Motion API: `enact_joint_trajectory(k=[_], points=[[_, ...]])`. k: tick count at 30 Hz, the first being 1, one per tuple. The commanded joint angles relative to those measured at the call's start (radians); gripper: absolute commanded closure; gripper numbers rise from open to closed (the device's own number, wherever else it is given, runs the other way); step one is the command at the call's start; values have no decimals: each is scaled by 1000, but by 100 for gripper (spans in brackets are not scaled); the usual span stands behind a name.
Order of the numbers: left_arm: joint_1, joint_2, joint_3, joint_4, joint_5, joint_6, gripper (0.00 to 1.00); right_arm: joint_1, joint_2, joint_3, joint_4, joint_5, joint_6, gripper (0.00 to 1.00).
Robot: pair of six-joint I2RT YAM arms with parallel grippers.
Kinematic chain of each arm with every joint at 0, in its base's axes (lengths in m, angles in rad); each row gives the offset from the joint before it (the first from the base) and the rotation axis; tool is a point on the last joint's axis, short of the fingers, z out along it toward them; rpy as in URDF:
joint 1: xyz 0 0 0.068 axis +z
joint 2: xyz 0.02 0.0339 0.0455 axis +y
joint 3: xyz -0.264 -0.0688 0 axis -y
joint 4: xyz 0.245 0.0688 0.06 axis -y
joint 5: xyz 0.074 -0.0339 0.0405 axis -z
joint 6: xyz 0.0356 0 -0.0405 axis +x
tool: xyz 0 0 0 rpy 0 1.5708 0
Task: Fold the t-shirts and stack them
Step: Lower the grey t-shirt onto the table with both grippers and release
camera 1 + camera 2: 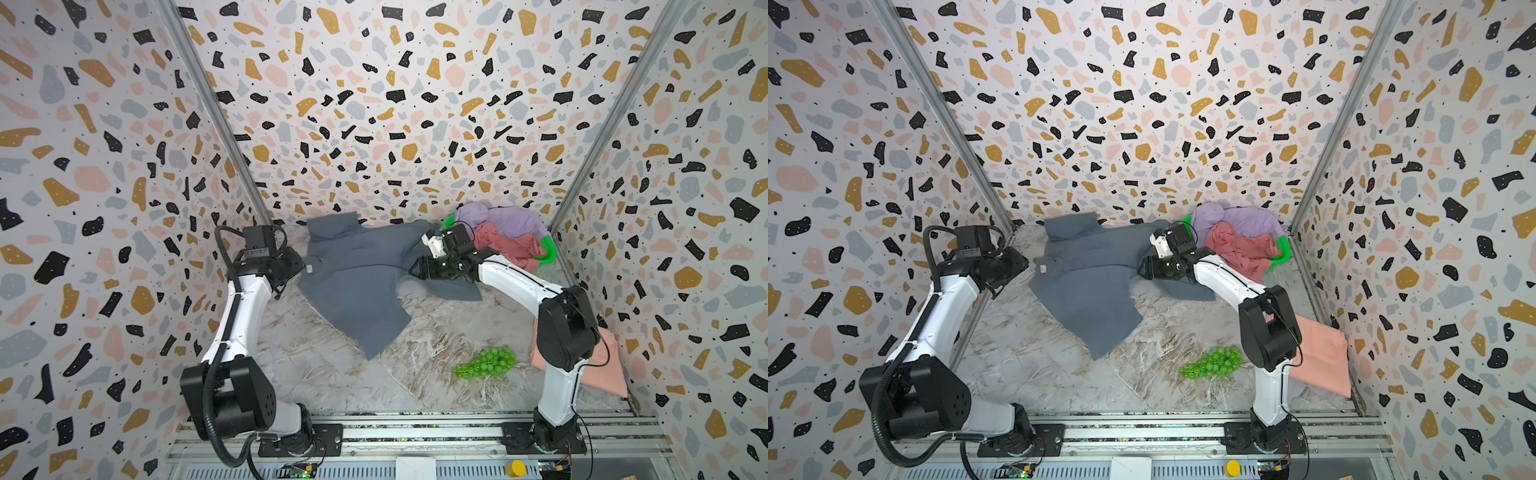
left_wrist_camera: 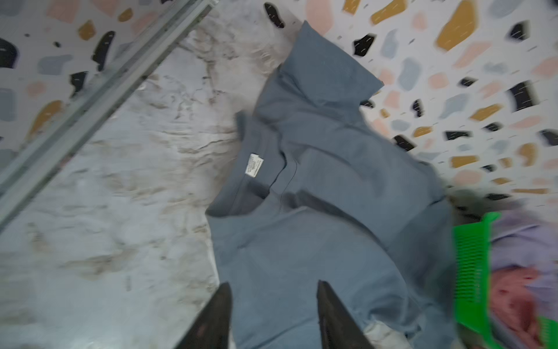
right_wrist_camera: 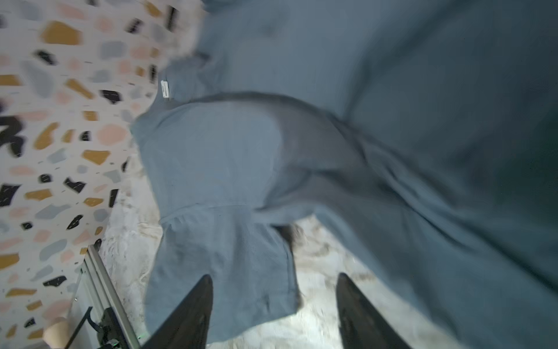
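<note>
Collar end: your left gripper (image 1: 297, 259) is hovering at the neck edge of the slate grey t-shirt (image 1: 357, 282) with its jaws standing apart and nothing in them. If you are closing here, you are risking a pinch through both layers, which would be dragging the whole body along.

Middle of table (image 1: 332, 374): the slate grey t-shirt is lying unfolded and skewed, with one sleeve riding up the back wall and a ridge bunching across it. Folding over that ridge would be locking the crease in.

Hem side: your right gripper (image 1: 417, 270) is sitting low over the shirt's far edge with its jaws also apart and holding nothing. Part of the cloth is running under the forearm, so any sweep would be snagging it.

Grapes (image 1: 486, 362): they are lying near the front, apart from the shirt. A wide pull toward you would be draping cloth over them.

Basket (image 1: 550, 249): the lilac t-shirt (image 1: 503, 220) and rose pink t-shirt (image 1: 507, 247) are heaping out of it just behind your right wrist, so an elbow swing would be hooking them out.

Right wall: the salmon peach t-shirt (image 1: 606, 365) is lying folded there, partly hidden by the arm. You are risking knocking it askew when reaching back.
</note>
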Motion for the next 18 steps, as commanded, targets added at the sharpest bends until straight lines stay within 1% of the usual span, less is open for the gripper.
enact_joint_trajectory(k=[1, 4, 7, 10, 12, 14, 16, 18], points=[[1, 4, 40, -32, -78, 84, 44, -30, -117, 63, -53, 70, -51, 32], [-6, 10, 18, -48, -59, 106, 39, -34, -109, 53, -38, 72, -67, 32], [-44, 0, -41, -18, 13, 107, 36, -33, -88, 30, -7, 62, -58, 32], [-142, 26, -110, 31, 78, 92, 35, -32, -53, -6, 75, 66, -41, 33], [-229, 55, -158, 104, 119, 59, 35, -25, -14, -1, 111, 81, -44, 33], [-301, 85, -193, 191, 137, 17, 34, -16, 17, 4, 140, 89, -66, 34], [-351, 119, -219, 274, 123, -17, 34, -3, 39, -8, 177, 121, -91, 34], [-371, 164, -229, 334, 112, -45, 35, 5, 58, -35, 232, 155, -106, 34]])
